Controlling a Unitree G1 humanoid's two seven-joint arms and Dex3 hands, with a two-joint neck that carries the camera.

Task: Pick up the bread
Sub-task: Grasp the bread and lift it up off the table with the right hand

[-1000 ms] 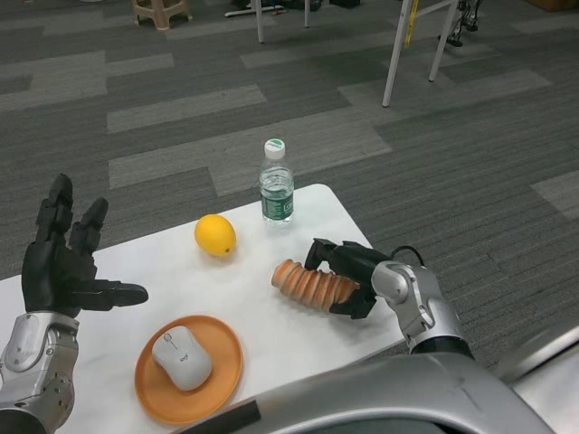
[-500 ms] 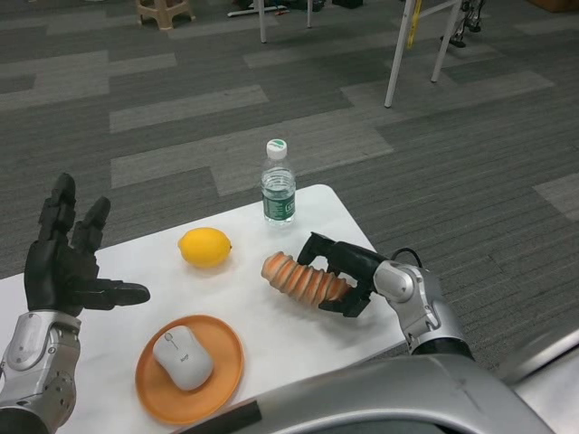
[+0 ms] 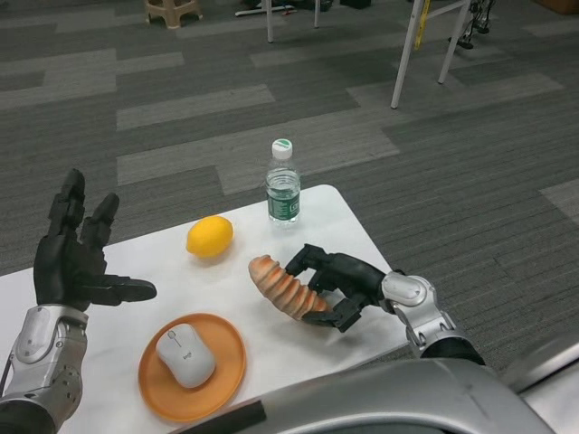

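The bread (image 3: 279,281), a ridged orange-brown loaf, is tilted with its left end raised over the white table (image 3: 118,334). My right hand (image 3: 336,285) grips its right end, fingers wrapped over the top and thumb underneath. Whether the loaf's lower end still touches the table is hidden by the hand. My left hand (image 3: 77,258) waits at the far left above the table, fingers spread and upright, holding nothing.
A yellow lemon (image 3: 210,237) lies behind the bread. A water bottle (image 3: 283,188) with a white cap stands near the table's far edge. An orange plate (image 3: 150,391) at the front carries a white computer mouse (image 3: 185,355). White furniture legs (image 3: 406,51) stand on the floor beyond.
My right hand has drawn the bread leftward and tipped its left end up. The lemon has rolled slightly. The camera has shifted a little; the left hand stays put.
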